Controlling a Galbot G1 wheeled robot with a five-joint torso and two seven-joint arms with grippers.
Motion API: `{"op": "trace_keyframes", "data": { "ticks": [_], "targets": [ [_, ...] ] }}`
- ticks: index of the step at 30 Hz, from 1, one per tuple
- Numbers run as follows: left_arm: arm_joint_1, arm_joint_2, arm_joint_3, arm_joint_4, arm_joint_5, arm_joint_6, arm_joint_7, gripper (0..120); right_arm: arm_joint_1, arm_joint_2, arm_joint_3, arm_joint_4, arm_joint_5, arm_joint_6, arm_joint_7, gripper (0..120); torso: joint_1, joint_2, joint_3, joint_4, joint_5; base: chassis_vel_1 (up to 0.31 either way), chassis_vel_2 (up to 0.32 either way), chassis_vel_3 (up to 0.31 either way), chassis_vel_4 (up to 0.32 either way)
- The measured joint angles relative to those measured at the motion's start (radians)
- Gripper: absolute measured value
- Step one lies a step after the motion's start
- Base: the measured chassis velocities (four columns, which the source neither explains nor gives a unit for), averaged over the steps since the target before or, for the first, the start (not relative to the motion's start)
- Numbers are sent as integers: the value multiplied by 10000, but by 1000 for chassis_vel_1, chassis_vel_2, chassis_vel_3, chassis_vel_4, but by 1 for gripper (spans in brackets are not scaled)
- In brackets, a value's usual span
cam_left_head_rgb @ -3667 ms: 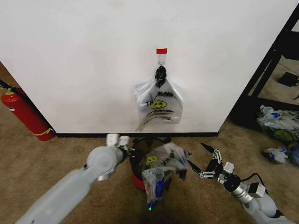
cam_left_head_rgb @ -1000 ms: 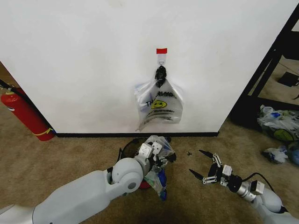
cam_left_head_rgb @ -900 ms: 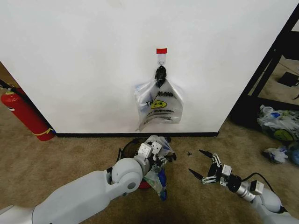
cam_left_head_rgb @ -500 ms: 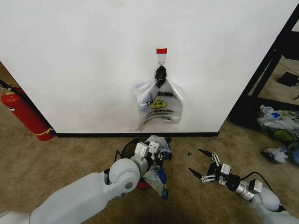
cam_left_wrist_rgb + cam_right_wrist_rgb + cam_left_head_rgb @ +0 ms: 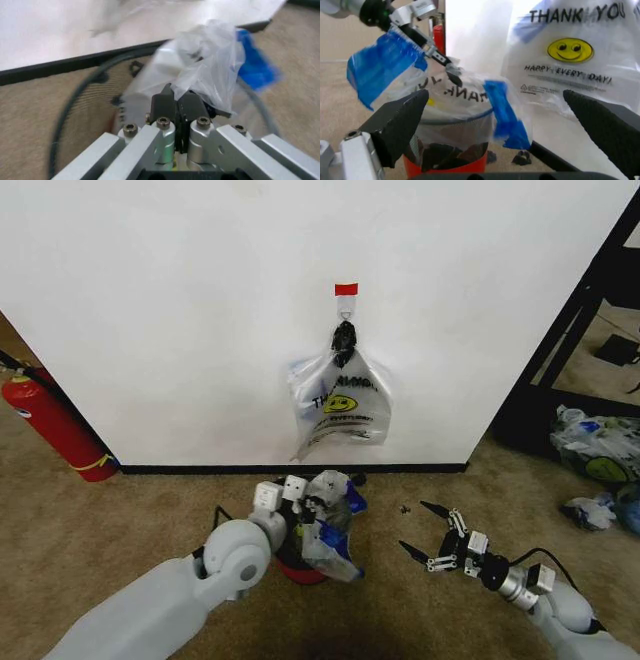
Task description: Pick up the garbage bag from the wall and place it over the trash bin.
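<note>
The garbage bag (image 5: 332, 525), thin and see-through with blue patches, is draped over the mouth of the trash bin (image 5: 298, 570), whose red base shows beneath it. My left gripper (image 5: 310, 502) is shut on a bunched edge of the bag just above the bin rim. In the left wrist view the left gripper (image 5: 176, 100) pinches the plastic (image 5: 205, 71) over the dark rim (image 5: 75, 101). The right wrist view shows the bag (image 5: 460, 95) across the mesh bin (image 5: 447, 150). My right gripper (image 5: 412, 526) hangs open low to the right of the bin, apart from it. The wall (image 5: 150, 300) stands behind.
A thicker bunch of like bags (image 5: 340, 405) with a black knot hangs from the hook (image 5: 344, 307) under a red tape square (image 5: 346, 288). A red fire extinguisher (image 5: 55, 425) stands at the left. Clear sacks of rubbish (image 5: 600, 455) lie at the right, beside a black frame (image 5: 570, 330).
My left gripper has pulled back to the left with the bag, spreading it further over the bin. The right gripper has moved lower, still open.
</note>
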Motion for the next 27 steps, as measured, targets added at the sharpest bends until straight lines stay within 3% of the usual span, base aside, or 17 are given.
{"op": "trace_keyframes", "data": {
  "ticks": [9,19,27],
  "targets": [
    [1327,32,-1410,-121,399,-255,354,0,182,-69,-741,56,255,-745,786,100,0,0,0,2,-1,0,0,0,0],
    [1611,-170,-1771,19,480,-478,367,0,86,-140,-1391,295,739,-1756,1533,100,0,0,0,0,0,0,0,0,0],
    [1593,-433,-1517,41,493,-553,469,0,293,-573,-2500,1240,1979,-3456,4424,100,1,2,1,1,3,0,0,0,0]
  ]
}}
